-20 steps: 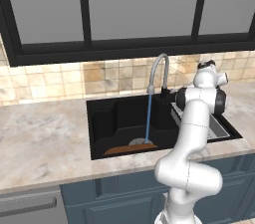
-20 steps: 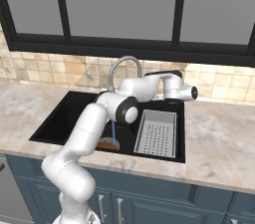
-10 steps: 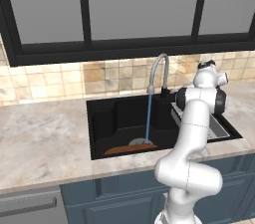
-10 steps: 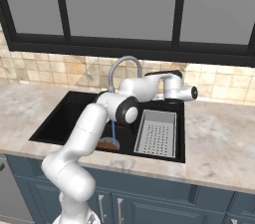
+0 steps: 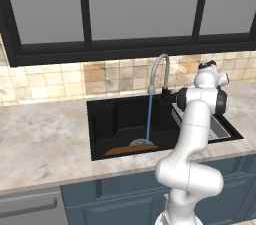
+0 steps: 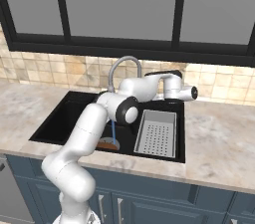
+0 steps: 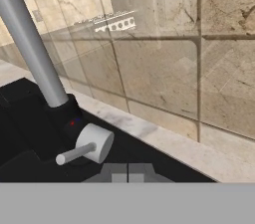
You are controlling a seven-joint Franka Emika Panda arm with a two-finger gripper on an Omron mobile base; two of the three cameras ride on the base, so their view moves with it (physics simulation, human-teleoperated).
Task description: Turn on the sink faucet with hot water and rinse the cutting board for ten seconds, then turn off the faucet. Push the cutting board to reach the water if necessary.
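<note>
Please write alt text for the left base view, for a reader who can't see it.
A thin stream of water runs from the grey faucet into a black sink, landing at a brown cutting board on the basin floor. The white robot arm rises at the right, reaching behind the faucet.

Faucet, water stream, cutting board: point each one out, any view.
sink faucet point(image 5: 159, 65), left base view, on the curved top of the spout.
water point(image 5: 148, 119), left base view, midway down the stream.
cutting board point(image 5: 127, 148), left base view, on the board's flat top in the basin.
</note>
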